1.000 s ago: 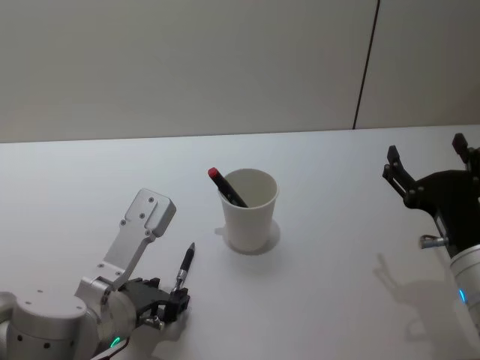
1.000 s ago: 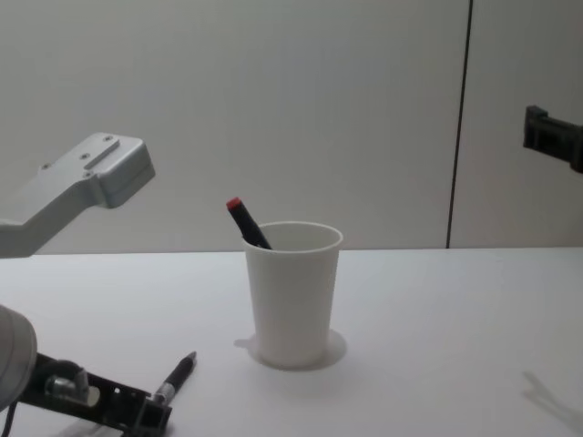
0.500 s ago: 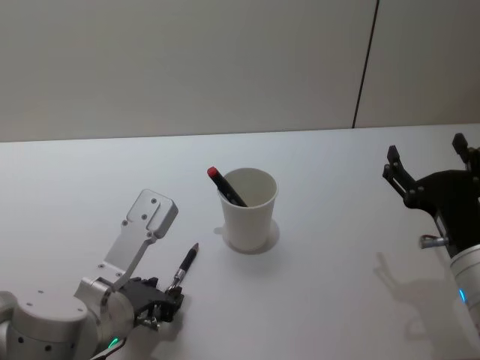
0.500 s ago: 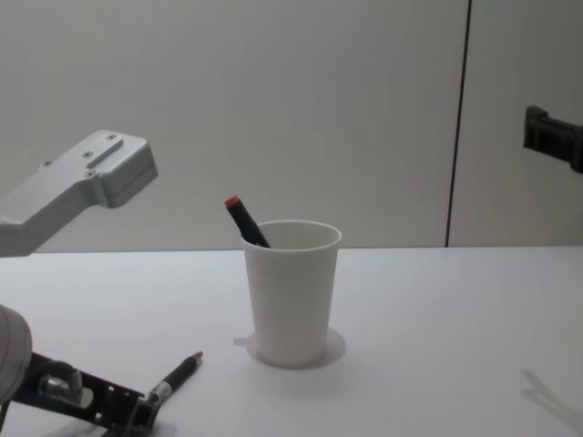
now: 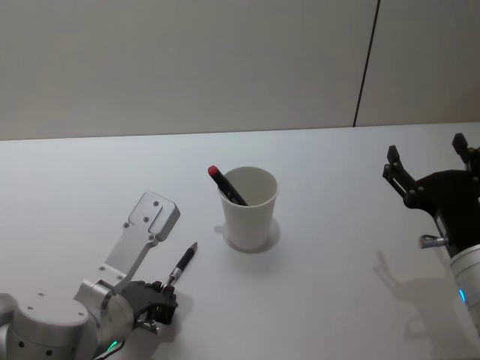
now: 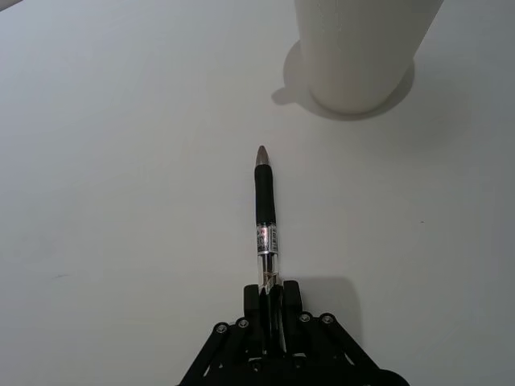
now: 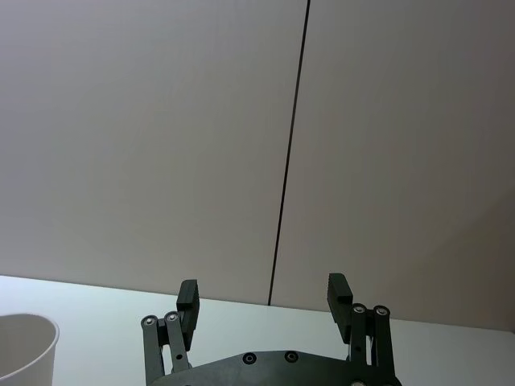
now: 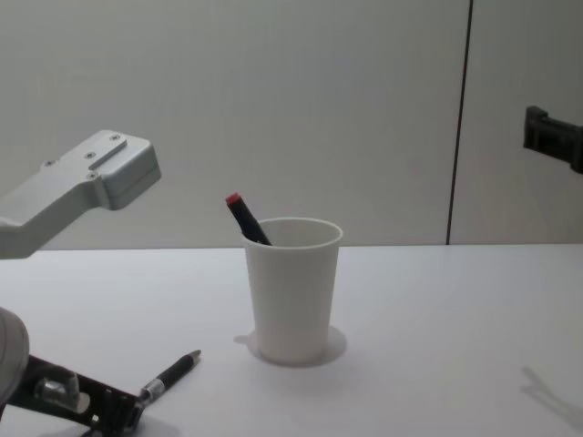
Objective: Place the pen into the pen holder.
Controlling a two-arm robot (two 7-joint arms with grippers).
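While the left pincer [image 6: 271, 293] sits low over the table [image 5: 337, 225] at roughly 7 o'clock from the pen holder [image 5: 247, 217], its fingers are closed tight on the back end of the pen [image 6: 265, 217]. The pen sticks straight out ahead of the pincer, tip aimed about 1 o'clock toward the holder's base and stopping short of it. Can't tell whether the tip rests on the table. The holder stands upright mid-table with a dark red-capped pen [image 5: 225, 185] inside, leaning to 10 o'clock over the rim. The right pincer [image 7: 263, 289] hangs raised at 3 o'clock, well apart from the holder, fingers spread wide, nothing between them.
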